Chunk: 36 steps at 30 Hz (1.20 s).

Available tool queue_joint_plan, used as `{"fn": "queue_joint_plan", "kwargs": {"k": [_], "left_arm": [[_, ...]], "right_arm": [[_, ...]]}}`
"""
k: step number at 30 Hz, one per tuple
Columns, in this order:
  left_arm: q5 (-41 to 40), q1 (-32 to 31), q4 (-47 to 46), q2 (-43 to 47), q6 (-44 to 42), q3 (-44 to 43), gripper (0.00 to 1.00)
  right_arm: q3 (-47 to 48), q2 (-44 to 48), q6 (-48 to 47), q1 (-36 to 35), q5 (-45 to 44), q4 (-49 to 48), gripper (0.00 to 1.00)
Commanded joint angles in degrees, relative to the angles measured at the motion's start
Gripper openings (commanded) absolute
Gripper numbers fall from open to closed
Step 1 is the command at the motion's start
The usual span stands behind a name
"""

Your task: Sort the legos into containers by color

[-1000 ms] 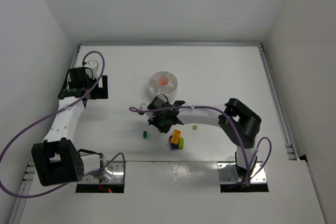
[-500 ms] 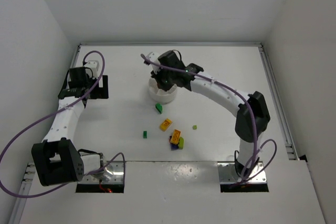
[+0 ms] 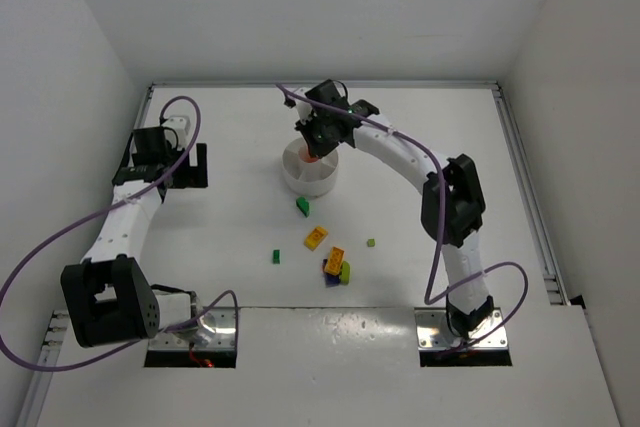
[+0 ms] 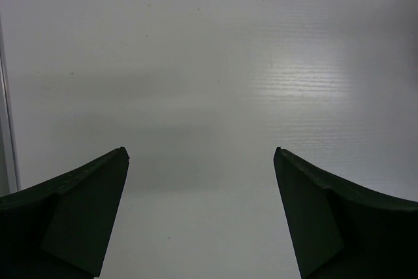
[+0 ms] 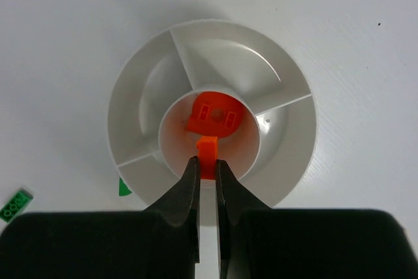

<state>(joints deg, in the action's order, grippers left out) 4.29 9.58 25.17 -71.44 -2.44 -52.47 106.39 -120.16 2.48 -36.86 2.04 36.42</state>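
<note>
The relation that matters is between the small red-orange plastic brick [image 5: 207, 150] and the centre well [image 5: 171, 136] of the round white dish [image 5: 287, 135]. The right hand [image 5: 208, 168] is clamped on the upper part of this brick, with the two fingers pressed against its sides. The brick's longer side runs along the line of the fingers and points down toward the dish. In the right wrist view the free end of the brick lies over the well, close to the well's near wall and just beside the flat red-orange brick [image 5: 214, 117] that lies on its floor. The wedge sections around the well look empty. The colour matches, so the judgement is that letting go here should put the brick in the right place, though it may touch the near wall on the way. The right arm is stretched far from its base in a long bow across the desk [image 3: 220, 237], with the wrist turned down above the dish. The left hand [image 4: 201, 151] has its fingers wide apart and holds nothing, over bare desk, well apart from the dish. The other loose bricks, among them a green brick [image 3: 302, 206] and a yellow-orange brick [image 3: 315, 238], wait on the desk on the near side of the dish, nearer to the right arm.
</note>
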Motion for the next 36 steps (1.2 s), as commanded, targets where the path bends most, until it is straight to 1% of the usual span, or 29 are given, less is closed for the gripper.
{"fn": "queue_joint_plan", "kwargs": {"k": [1,3,4,7,8,9,11,13,15,16,17,18,20,21,23,24,25,28,29,30,33,36], "left_arm": [[1.15,0.52,-1.79,-0.02,0.86,-2.55,1.0],[1.15,0.52,-1.79,-0.63,0.86,-2.55,1.0],[1.15,0.52,-1.79,-0.63,0.86,-2.55,1.0],[1.15,0.52,-1.79,-1.15,0.86,-2.55,1.0],[1.76,0.52,-1.79,-1.16,0.86,-2.55,1.0],[1.77,0.52,-2.31,-1.16,0.86,-2.55,1.0],[1.77,0.52,-2.32,-1.68,1.38,-2.55,1.0],[1.77,0.52,-2.32,-1.69,1.38,-2.55,1.0],[1.77,0.52,-2.84,-1.69,1.38,-2.55,1.0],[1.77,0.52,-2.84,-1.69,1.38,-2.55,1.0],[1.77,0.52,-2.84,-1.69,1.38,-2.55,1.0],[1.77,0.52,-2.84,-1.69,1.38,-2.55,1.0],[2.47,0.52,-3.45,-0.98,1.38,-2.03,1.0],[2.47,0.52,-3.46,-0.46,1.38,-2.02,1.0],[2.47,0.52,-4.07,0.15,1.38,-1.41,1.0],[2.99,0.52,-4.07,0.16,1.38,-1.41,1.0],[3.0,0.52,-4.07,0.16,1.38,-0.8,1.0],[4.76,0.52,-4.07,0.68,1.38,-0.18,1.0],[5.45,0.52,-4.07,1.21,1.38,-0.18,1.0],[5.46,0.52,-4.6,1.21,1.38,-0.18,1.0],[7.47,0.52,-4.6,2.44,0.25,0.44,1.0],[9.76,-0.53,-3.55,4.2,-1.86,1.05,1.0]], "right_arm": [[3.21,-0.78,1.03,0.3,1.12,0.67,0.06],[3.83,-2.35,1.03,0.83,0.42,1.19,0.11],[4.7,-2.88,1.56,0.83,0.42,1.19,0.16],[5.41,-3.42,1.56,0.83,0.42,1.72,0.25],[5.41,-3.42,1.56,0.83,0.42,1.72,0.32],[5.41,-3.42,1.56,0.83,0.42,1.72,0.36],[5.41,-2.89,1.56,0.83,0.42,1.72,0.41],[5.41,-2.89,1.56,0.83,0.42,1.72,0.43],[5.41,-1.66,1.56,0.83,0.42,1.72,0.43],[5.41,-0.96,1.56,1.35,1.37,1.72,0.41],[4.71,1.57,1.04,1.35,3.12,1.72,0.37],[3.75,3.42,0.51,1.35,4.36,1.72,0.35],[-1.69,8.07,-1.07,1.35,9.01,0.84,0.3],[-6.24,12.71,-3.6,0.57,10.34,0.84,0.28],[-10.65,16.52,-7.38,0.04,15.25,3.03,0.26],[-15.55,18.1,-10.62,0.04,18.23,4.08,0.26],[-18.12,20.55,-12.22,0.04,23.65,6.36,0.26],[-27.0,21.8,-18.9,-2.76,28.62,11.19,0.26],[-29.29,21.81,-19.79,-3.56,28.63,11.21,0.26],[-34.01,21.81,-20.4,-4.44,28.63,10.34,0.27],[-40.45,22.6,-21.03,-8.13,25.74,6.56,0.3],[-42.4,21.38,-21.03,-10.77,24.42,4.8,0.3]]}}
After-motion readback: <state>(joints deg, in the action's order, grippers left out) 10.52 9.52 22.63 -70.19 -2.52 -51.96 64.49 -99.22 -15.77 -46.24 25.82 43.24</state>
